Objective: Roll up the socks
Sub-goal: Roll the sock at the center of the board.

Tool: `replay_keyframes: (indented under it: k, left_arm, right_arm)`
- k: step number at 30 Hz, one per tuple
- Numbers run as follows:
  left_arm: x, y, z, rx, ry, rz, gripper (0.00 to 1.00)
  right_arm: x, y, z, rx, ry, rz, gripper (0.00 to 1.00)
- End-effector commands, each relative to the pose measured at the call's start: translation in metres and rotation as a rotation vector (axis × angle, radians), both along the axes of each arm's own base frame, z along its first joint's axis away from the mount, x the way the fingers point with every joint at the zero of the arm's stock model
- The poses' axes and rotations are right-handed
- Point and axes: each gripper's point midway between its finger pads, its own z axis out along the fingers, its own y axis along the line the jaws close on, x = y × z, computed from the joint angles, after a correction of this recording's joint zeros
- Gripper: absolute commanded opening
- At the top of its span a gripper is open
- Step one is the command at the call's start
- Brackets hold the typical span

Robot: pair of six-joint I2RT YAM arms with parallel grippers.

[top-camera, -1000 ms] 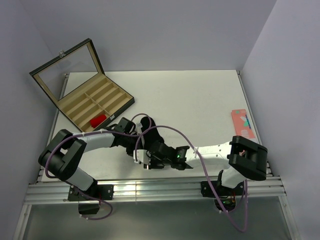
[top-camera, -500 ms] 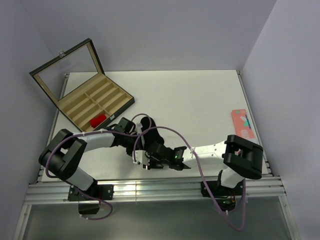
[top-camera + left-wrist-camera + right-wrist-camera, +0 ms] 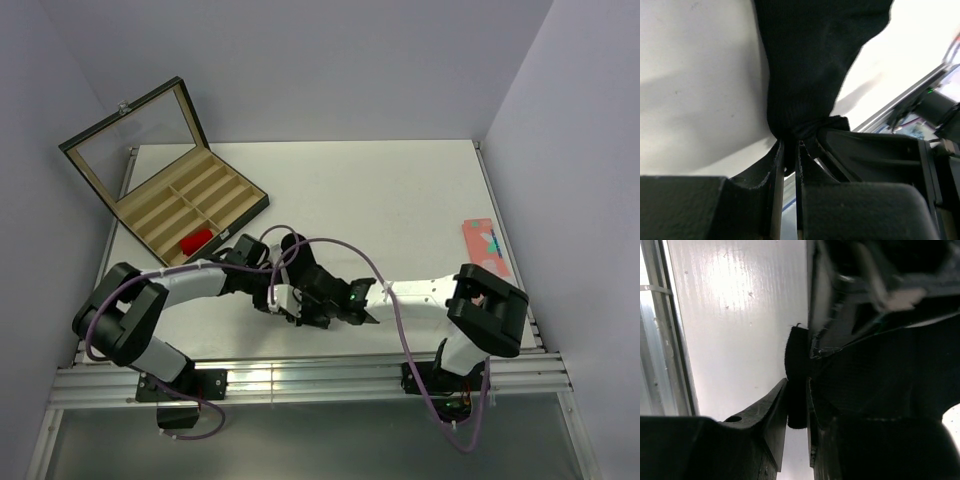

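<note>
The black sock (image 3: 815,60) hangs bunched over the white table, and both grippers have hold of it. In the left wrist view my left gripper (image 3: 789,145) is shut on a gathered fold of it. In the right wrist view my right gripper (image 3: 797,390) is shut on a thick edge of the black sock (image 3: 796,370). From above, the left gripper (image 3: 288,292) and right gripper (image 3: 318,306) meet near the table's front middle and hide most of the black sock. The red sock (image 3: 196,241) lies in a compartment of the open box.
An open black box (image 3: 255,203) with tan compartments and a raised glass lid stands at the back left. A salmon-pink patterned sock (image 3: 487,248) lies flat near the right edge. The metal rail (image 3: 300,378) runs along the front edge, close below the grippers.
My right gripper has closed onto the black sock's edge. Both grippers have stayed in nearly the same place.
</note>
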Motion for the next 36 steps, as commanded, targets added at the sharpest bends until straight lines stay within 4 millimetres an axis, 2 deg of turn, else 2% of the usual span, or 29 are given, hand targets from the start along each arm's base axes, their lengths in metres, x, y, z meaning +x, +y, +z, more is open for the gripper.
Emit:
replay_keyframes:
  k: [1, 3, 4, 9, 10, 11, 15, 20, 24, 32, 36]
  left_arm:
    - [0.017, -0.012, 0.029, -0.091, -0.064, 0.087, 0.09]
    - [0.020, -0.012, 0.033, -0.099, -0.073, 0.121, 0.10]
    - [0.021, -0.013, 0.034, -0.106, -0.080, 0.129, 0.10]
    - [0.026, -0.013, 0.038, -0.132, -0.087, 0.190, 0.10]
    - [0.027, -0.013, 0.037, -0.129, -0.094, 0.197, 0.10]
    - [0.027, -0.011, 0.034, -0.123, -0.092, 0.204, 0.10]
    - [0.025, -0.008, 0.025, -0.109, -0.082, 0.224, 0.11]
    - [0.028, -0.004, 0.018, -0.102, -0.122, 0.245, 0.14]
    - [0.031, 0.001, 0.016, -0.084, -0.168, 0.256, 0.18]
    - [0.047, 0.006, 0.027, -0.063, -0.296, 0.306, 0.25]
    - [0.056, 0.006, 0.035, -0.039, -0.420, 0.313, 0.29]
  right_arm:
    - [-0.003, -0.002, 0.016, 0.022, 0.134, -0.011, 0.25]
    - [-0.004, 0.001, 0.025, 0.049, 0.185, 0.002, 0.25]
    - [-0.001, -0.006, 0.023, 0.035, 0.218, -0.020, 0.25]
    - [-0.005, -0.012, 0.027, 0.024, 0.385, -0.013, 0.25]
    - [-0.008, -0.016, 0.023, 0.006, 0.423, -0.014, 0.25]
    - [0.000, -0.016, 0.027, 0.018, 0.429, -0.027, 0.25]
    - [0.004, -0.017, 0.029, 0.012, 0.516, -0.029, 0.25]
    - [0.010, -0.015, 0.024, -0.031, 0.628, -0.041, 0.24]
    - [0.016, -0.023, 0.015, -0.089, 0.733, -0.078, 0.24]
    - [0.023, -0.030, 0.011, -0.116, 0.794, -0.129, 0.23]
    - [0.027, -0.031, 0.008, -0.115, 0.847, -0.174, 0.22]
